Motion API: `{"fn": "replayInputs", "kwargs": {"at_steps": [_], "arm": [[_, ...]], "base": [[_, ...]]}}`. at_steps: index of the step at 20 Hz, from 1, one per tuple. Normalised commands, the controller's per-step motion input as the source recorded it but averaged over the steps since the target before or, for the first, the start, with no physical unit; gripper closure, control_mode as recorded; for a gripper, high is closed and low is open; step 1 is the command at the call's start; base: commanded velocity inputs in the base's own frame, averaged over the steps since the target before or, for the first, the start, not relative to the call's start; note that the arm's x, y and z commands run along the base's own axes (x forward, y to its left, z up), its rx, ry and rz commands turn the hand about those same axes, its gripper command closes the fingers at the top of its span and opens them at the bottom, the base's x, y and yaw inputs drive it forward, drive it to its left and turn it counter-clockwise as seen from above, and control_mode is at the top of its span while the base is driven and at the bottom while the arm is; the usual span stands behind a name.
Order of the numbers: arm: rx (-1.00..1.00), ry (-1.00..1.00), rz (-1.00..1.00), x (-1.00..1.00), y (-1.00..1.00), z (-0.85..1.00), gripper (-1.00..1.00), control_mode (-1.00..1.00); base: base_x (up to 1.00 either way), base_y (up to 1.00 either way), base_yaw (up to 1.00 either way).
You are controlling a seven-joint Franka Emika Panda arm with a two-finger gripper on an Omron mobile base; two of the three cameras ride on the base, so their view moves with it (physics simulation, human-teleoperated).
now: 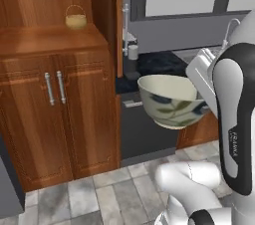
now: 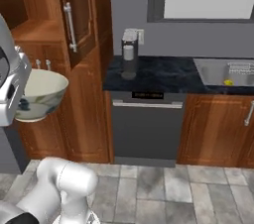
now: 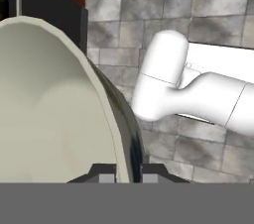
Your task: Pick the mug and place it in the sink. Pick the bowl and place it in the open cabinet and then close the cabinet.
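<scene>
The tool [image 3: 129, 172] is gripping the bowl [image 1: 172, 98] by its rim, one finger inside and one outside the wall, jaws clamped thin on the ceramic. The bowl is hanging in the air roughly upright, in front of the dark dishwasher [image 2: 146, 129] and above the tiled floor [image 1: 114, 194], between the worktop [image 2: 158, 75] and the tall cabinet [image 1: 45, 15]. The step in hand appears to be carrying it to the open cabinet, whose door [image 2: 79, 12] is standing swung out toward the room. A rim pinch on a wide bowl is a weak hold, so the carry is probably best done slowly, with the bowl kept level so it is not levering out of the fingers. The path should be passing clear of the open door's edge and its bar handle [image 2: 70, 26]. A small woven basket [image 1: 75, 19] is sitting on the shelf [image 1: 55, 37], so the bowl should be set beside it. A small yellow shape, probably the mug [image 2: 228, 83], is lying in the sink [image 2: 218, 72].
</scene>
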Motion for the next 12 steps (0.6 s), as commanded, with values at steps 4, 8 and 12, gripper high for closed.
{"fn": "replayInputs", "kwargs": {"at_steps": [4,8,12], "arm": [[0.00,0.00,0.00,0.00,0.00,0.00,1.00,1.00],[0.00,0.00,0.00,0.00,0.00,0.00,1.00,1.00],[0.00,0.00,0.00,0.00,0.00,0.00,1.00,1.00]], "base": [[-0.64,1.00,-0.12],[-0.02,1.00,-0.06],[0.73,0.24,0.01]]}}
